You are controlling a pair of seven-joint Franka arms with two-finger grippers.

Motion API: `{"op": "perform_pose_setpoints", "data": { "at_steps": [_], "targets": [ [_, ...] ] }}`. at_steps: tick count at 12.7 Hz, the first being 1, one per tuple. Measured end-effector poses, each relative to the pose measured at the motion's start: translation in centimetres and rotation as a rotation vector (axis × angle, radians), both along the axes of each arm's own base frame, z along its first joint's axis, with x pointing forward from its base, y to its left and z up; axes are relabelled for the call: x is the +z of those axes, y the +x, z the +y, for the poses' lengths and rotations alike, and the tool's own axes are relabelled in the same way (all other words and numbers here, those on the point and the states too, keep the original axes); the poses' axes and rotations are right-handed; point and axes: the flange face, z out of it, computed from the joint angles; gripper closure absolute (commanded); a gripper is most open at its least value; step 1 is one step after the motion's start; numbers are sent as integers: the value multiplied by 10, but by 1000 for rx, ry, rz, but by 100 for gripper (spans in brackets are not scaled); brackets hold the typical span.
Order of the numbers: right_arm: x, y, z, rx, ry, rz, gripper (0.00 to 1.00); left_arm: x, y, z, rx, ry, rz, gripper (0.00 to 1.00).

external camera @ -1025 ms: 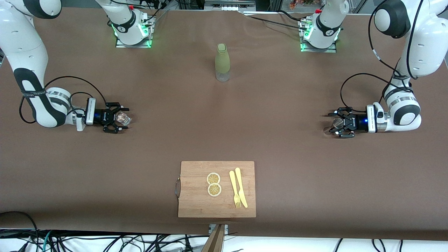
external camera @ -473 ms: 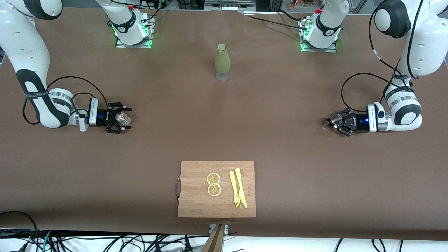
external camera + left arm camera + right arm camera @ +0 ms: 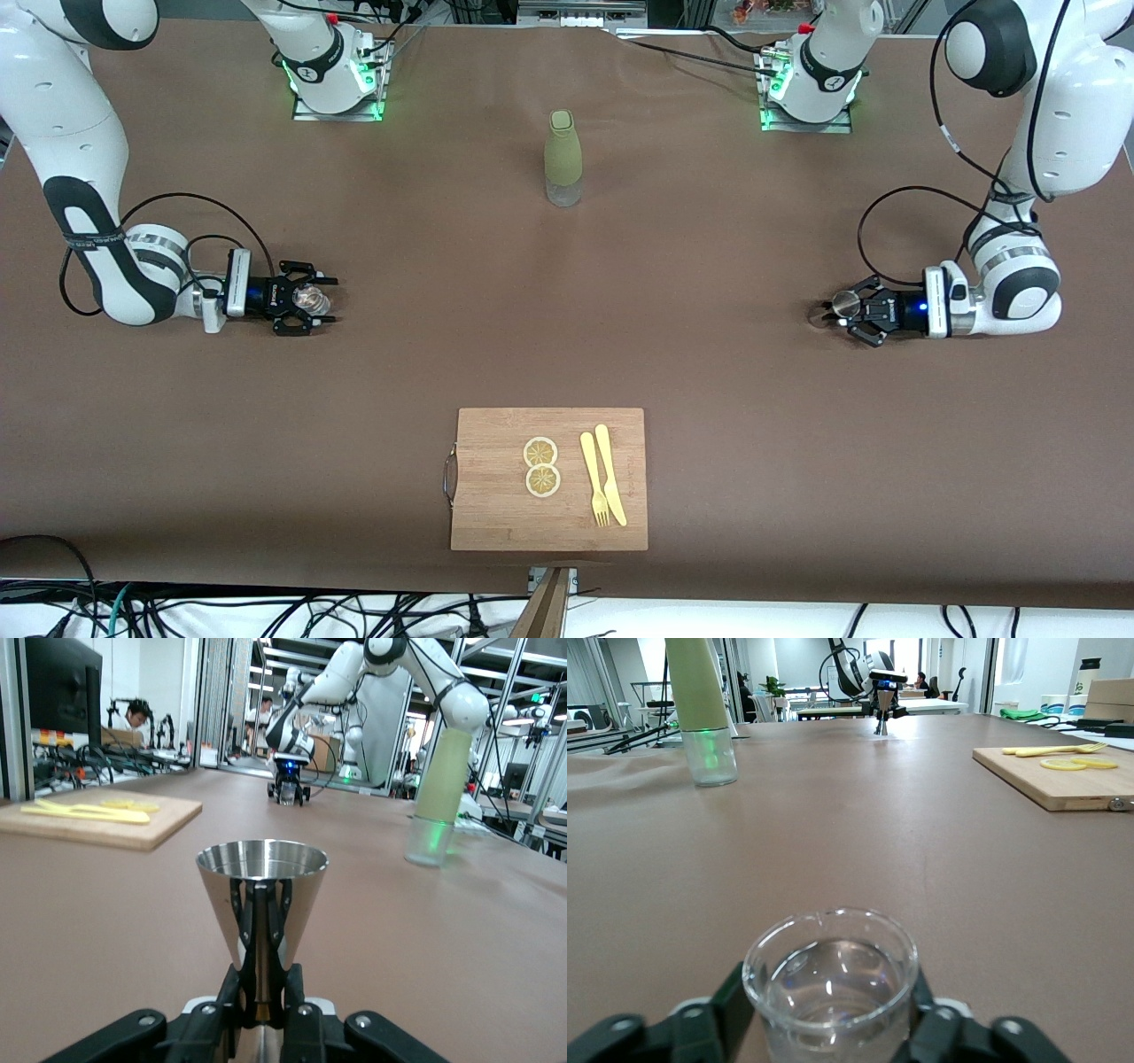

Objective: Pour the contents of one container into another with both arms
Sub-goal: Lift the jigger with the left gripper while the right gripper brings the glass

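Toward the left arm's end of the table, a small steel cone-shaped cup stands upright, and my left gripper is shut on it. In the left wrist view the black fingers pinch the cup at its narrow waist. Toward the right arm's end, a clear glass with clear liquid is between the closing fingers of my right gripper. The right wrist view shows the glass between both fingers, low over the table.
A pale green bottle with a clear base stands mid-table, nearer the arms' bases. A wooden cutting board near the front edge carries two lemon slices and a yellow fork and knife.
The left gripper has closed from wide open onto its vessel; the right is still closing. The left gripper has edged a little toward the table's middle with the steel cup.
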Motion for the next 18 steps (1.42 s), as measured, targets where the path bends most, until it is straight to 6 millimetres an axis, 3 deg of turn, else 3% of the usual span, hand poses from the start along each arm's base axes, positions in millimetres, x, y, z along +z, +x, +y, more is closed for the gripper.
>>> {"op": "perform_pose_setpoints", "data": {
  "at_steps": [1, 2, 7, 12, 15, 18],
  "targets": [
    [0, 1, 0, -2, 0, -1, 64, 1, 7, -19, -8, -15, -7, 100],
    [0, 0, 0, -1, 1, -1, 73, 3, 13, -41, -21, -28, -15, 100],
    [-1, 1, 0, -9, 5, 0, 78, 3, 35, -173, -68, -67, -19, 100],
    [0, 3, 1, -34, 15, 2, 84, 6, 36, -316, -68, -37, 32, 100],
    [11, 13, 9, -33, 21, -7, 84, 19, 40, -363, -82, -14, 64, 100],
    [45, 34, 26, -45, 41, -31, 84, 26, 35, -400, -51, -47, 87, 100]
  ]
}}
